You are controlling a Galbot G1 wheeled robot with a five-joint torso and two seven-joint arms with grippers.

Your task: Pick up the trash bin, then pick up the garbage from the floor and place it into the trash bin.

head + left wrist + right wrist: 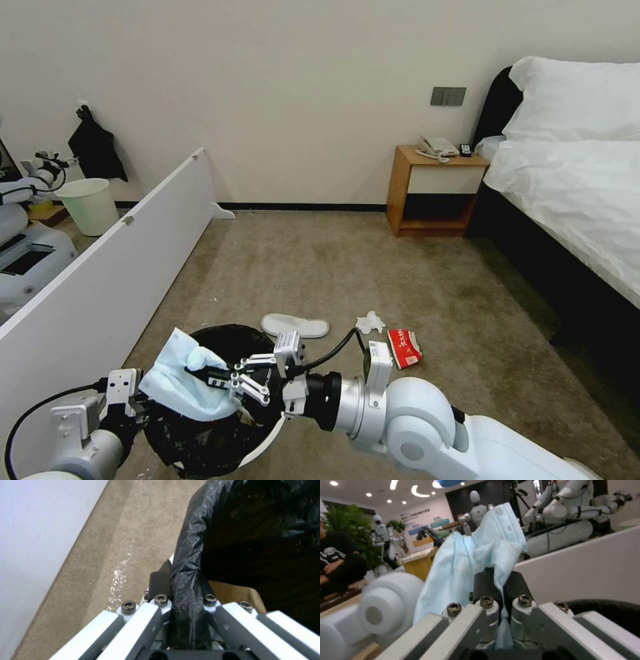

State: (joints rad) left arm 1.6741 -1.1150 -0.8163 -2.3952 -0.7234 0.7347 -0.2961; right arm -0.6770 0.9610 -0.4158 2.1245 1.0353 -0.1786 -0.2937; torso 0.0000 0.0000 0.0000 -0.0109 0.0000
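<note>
Now my left gripper clamps the bin by its bagged rim, low beside the white panel. My right gripper pinches the blue cloth over the bin's mouth; a slipper, packet and tissue lie on the carpet beyond.

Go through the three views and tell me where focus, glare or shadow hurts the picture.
Head view: even light and sharp, though the trash bin interior is near black. Left wrist view: soft focus, and the black bag held in the left claw shows pale sheen. Right wrist view: the light-blue cloth in the right claw is clearest; the room behind blurs, with ceiling lights glaring.
</note>
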